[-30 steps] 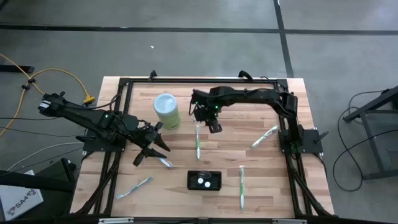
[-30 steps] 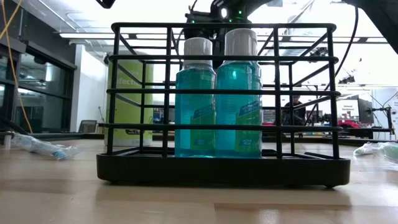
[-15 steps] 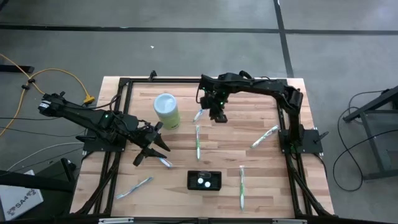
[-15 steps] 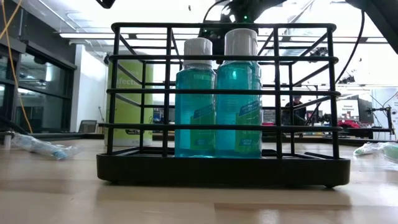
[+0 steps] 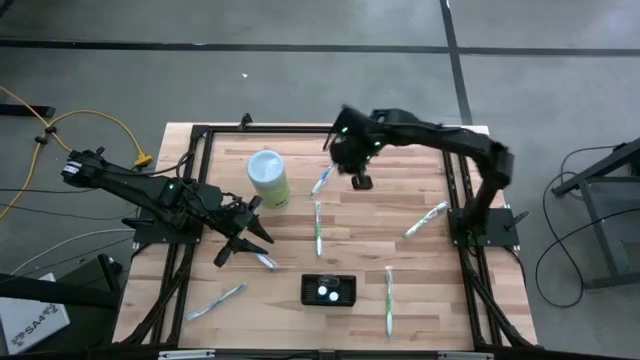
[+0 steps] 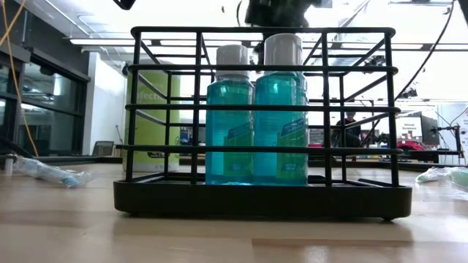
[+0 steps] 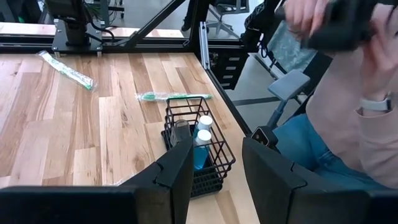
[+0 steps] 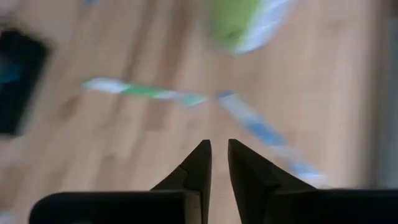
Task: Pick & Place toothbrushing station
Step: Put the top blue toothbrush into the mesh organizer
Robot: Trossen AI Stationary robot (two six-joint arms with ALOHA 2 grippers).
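Observation:
The toothbrushing station (image 5: 328,290) is a black wire rack with two blue bottles in it, standing on its flat base (image 6: 263,199) near the table's front edge; it also shows as the rack (image 7: 186,103) in the left wrist view. My right gripper (image 5: 362,181) hangs high over the far middle of the table. Its fingers (image 8: 219,155) point down with a narrow gap and nothing between them. My left gripper (image 5: 245,235) waits open at the left, its fingers (image 7: 216,149) aimed at the rack from a distance.
A pale green cylinder (image 5: 268,177) stands at the far left. Several wrapped toothbrushes lie flat on the wood, among them one (image 5: 318,228) in the middle, one (image 5: 322,181) beside the cylinder and one (image 5: 426,220) at the right. A person (image 7: 348,93) sits beyond the table's edge.
My right gripper has risen and drawn back toward the table's far edge and a little right, away from the middle toothbrush. In the low view it has gone up but still shows at the top of the picture. The toothbrush beside the cylinder now shows from under the arm.

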